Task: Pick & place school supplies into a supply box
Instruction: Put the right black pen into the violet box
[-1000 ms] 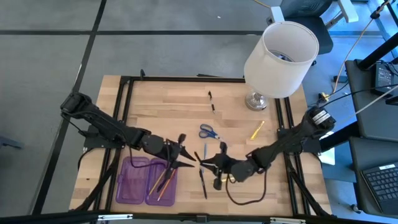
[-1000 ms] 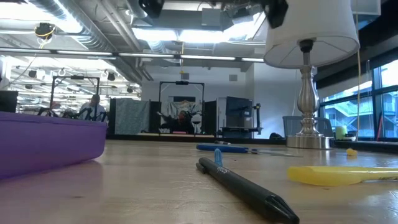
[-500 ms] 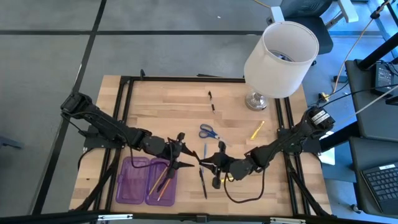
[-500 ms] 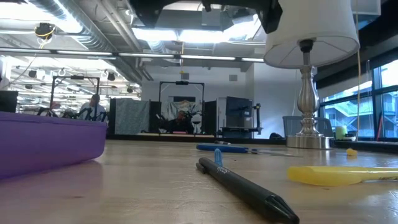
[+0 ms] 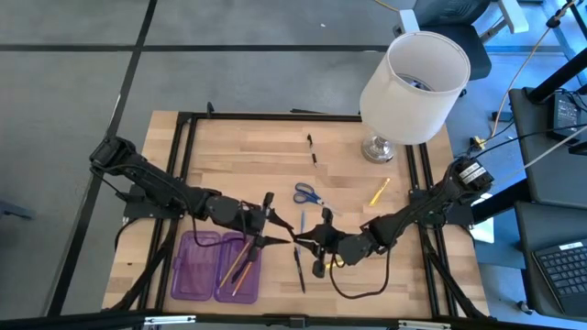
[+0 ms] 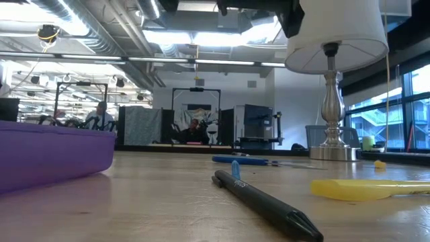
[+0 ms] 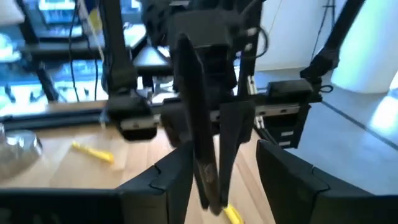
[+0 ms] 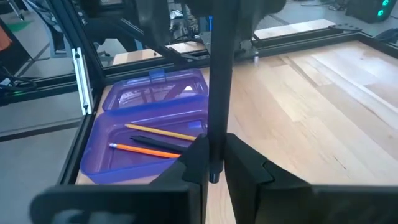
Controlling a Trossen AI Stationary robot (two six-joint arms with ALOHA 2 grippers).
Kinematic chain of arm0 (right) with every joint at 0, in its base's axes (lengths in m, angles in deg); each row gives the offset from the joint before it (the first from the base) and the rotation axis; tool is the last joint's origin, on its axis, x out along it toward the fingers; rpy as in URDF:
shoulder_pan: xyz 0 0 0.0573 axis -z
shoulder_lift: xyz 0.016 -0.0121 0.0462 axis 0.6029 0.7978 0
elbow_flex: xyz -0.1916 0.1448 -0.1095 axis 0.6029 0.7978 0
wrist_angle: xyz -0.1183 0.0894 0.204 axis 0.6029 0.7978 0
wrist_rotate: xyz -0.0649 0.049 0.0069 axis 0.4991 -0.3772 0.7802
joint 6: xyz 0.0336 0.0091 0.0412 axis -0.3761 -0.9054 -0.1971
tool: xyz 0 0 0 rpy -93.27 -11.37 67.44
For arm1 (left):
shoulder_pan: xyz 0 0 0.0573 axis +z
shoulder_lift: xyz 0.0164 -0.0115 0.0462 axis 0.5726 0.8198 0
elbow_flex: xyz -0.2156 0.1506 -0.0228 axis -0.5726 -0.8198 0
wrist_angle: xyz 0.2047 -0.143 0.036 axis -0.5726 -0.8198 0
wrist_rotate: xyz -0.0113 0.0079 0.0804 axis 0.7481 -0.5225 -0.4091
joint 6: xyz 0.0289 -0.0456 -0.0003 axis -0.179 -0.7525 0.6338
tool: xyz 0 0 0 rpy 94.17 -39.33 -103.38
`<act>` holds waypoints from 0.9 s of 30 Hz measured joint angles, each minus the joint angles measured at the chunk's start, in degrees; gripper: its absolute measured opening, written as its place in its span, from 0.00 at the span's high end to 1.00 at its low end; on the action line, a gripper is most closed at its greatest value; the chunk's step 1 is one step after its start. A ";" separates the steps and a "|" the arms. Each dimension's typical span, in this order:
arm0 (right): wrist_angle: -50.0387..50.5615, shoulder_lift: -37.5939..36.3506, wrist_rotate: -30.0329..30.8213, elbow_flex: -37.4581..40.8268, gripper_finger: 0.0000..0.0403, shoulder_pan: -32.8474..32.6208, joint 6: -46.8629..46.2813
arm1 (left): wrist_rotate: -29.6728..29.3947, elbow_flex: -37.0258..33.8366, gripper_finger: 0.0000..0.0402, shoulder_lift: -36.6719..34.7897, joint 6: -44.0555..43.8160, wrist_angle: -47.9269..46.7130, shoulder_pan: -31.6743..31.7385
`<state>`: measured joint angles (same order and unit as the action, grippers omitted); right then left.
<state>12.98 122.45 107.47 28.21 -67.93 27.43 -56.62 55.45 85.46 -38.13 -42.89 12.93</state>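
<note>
My right gripper (image 5: 305, 240) hovers above the table's near middle, shut on a black pen (image 8: 217, 93). My left gripper (image 5: 268, 220) faces it from the left, open, with its fingers (image 7: 168, 180) standing on either side of that pen (image 7: 200, 143) without touching it. The purple supply box (image 5: 218, 266) lies open near the front left and holds an orange pencil (image 8: 146, 149) and a wood-coloured one (image 8: 165, 132). Loose on the table are a black pen (image 5: 299, 270), a blue pen (image 5: 303, 220), blue-handled scissors (image 5: 308, 194), a yellow pen (image 5: 380, 191) and another black pen (image 5: 313, 151). My right gripper pinches the black pen between its two fingers near one end (image 8: 214, 163), the fingers lying across it. The pen is lifted clear of the table, and its long free part sticks out beyond the fingers toward my left gripper.
A lamp with a white shade (image 5: 415, 87) stands at the far right corner on a metal base (image 5: 377, 149). A black frame (image 5: 183, 174) runs round the table. Bare wood shows at the far left (image 5: 238, 156). A person sits in the room behind.
The left gripper has opened a little wider. The right gripper has kept the pen lifted in almost the same place.
</note>
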 joint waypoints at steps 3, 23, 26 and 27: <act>0.09 0.00 0.00 0.00 0.89 0.00 0.03 | -0.02 0.00 0.63 0.00 1.78 0.71 0.02; 0.88 0.00 -0.35 0.00 0.84 0.00 0.10 | 0.11 0.00 0.96 0.00 1.76 0.53 0.02; 1.47 -0.02 -2.14 0.00 0.78 0.02 0.07 | 0.11 0.00 0.94 0.00 1.37 0.51 0.02; 1.64 -0.01 -2.95 0.00 0.76 0.02 0.02 | 0.11 0.00 0.94 0.00 1.36 0.44 0.01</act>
<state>14.62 122.44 104.52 28.21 -67.91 27.45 -56.51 55.45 85.46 -36.77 -42.44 12.94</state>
